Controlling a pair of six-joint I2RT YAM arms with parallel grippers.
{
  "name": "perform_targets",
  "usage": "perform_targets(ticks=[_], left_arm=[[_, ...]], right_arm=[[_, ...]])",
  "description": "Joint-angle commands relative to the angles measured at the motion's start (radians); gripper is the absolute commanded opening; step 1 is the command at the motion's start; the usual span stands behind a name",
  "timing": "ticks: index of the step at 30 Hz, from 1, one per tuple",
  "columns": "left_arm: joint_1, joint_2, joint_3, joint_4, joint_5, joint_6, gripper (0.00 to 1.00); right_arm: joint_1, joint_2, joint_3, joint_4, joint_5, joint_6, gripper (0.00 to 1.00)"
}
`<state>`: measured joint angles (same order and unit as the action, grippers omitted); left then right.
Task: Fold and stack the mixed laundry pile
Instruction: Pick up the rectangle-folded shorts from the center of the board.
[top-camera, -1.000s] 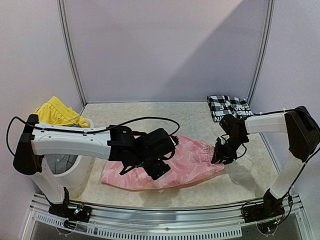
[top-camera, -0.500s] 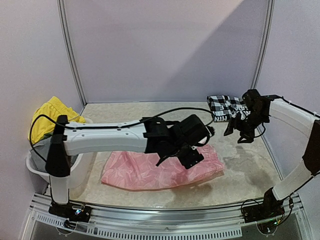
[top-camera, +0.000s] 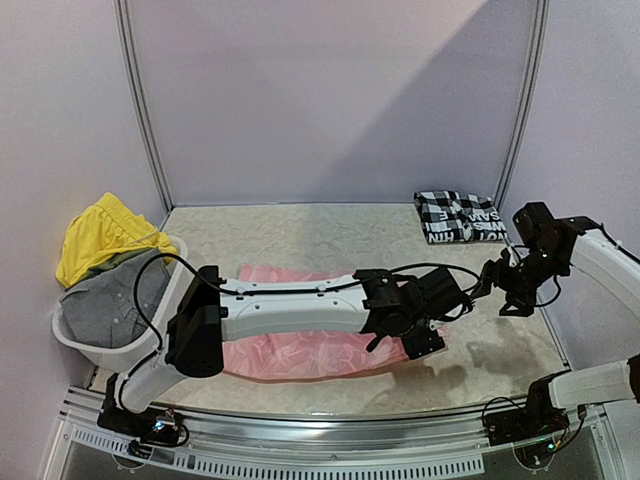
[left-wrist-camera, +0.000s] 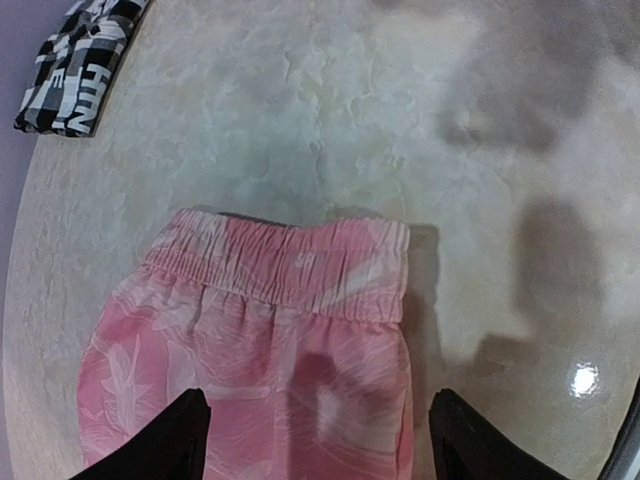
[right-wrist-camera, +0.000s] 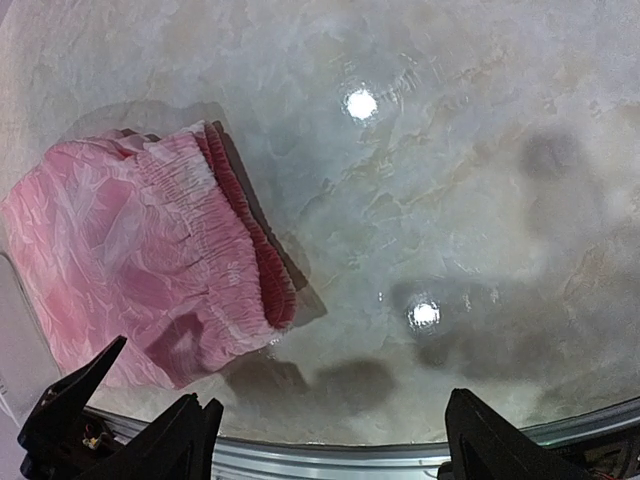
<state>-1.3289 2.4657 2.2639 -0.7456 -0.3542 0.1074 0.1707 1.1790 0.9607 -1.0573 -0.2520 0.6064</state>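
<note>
Lying flat, crinkly pink shorts (left-wrist-camera: 250, 350), ruched waistband (left-wrist-camera: 290, 265), left gripper (left-wrist-camera: 318, 420) gaping, right gripper (right-wrist-camera: 328, 415) gaping

White plastic basket (top-camera: 92, 350) — left edge of the top view, standing on the table (top-camera: 300, 235). Table surface: glossy, marbled beige; lamp glare spots (right-wrist-camera: 361, 102) show in the right wrist view. A lilac back panel (top-camera: 330, 100) fills the upper frame between two metal posts (top-camera: 141, 100). A ribbed aluminium rail (top-camera: 330, 442) runs along the bottom edge.
</note>
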Motion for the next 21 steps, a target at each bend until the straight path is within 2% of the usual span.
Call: perform_targets(ticks=[1,7,21], left_arm=[[-0.018,0.074,0.054,0.011,0.003,0.029,0.76],[-0.013,0.144,0.062,0.039,-0.016,0.027,0.73],[-0.013,0.162,-0.113,0.18,-0.116,0.095,0.42]], right_arm=[[-0.003,-0.072,-0.028,-0.051,0.021,0.035,0.84],[-0.002,-0.109,-0.008,-0.082,0.033,0.066,0.86],[-0.002,-0.083,0.048,-0.111,0.033,0.095,0.88]])
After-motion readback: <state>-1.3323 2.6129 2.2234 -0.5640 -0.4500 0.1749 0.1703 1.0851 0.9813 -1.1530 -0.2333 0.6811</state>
